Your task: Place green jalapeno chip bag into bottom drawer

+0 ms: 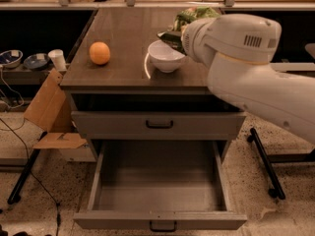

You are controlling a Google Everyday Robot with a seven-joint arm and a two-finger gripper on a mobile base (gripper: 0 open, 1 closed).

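Note:
The green jalapeno chip bag [189, 16] shows at the back right of the cabinet top, just behind the white bowl [166, 56], partly hidden by my white arm [236, 58]. My gripper [170, 35] is at the arm's end, right at the bag's lower edge, above the bowl's right rim. Most of it is hidden by the wrist. The bottom drawer [123, 221] is pulled fully open below, with nothing in it and its dark handle [163, 226] at the front.
An orange fruit [99, 53] lies on the cabinet top [123, 28] left of the bowl. The shallower drawer [159, 125] above is shut. A cardboard box [49, 112] leans at the left. A wheeled stand leg [263, 161] is at the right.

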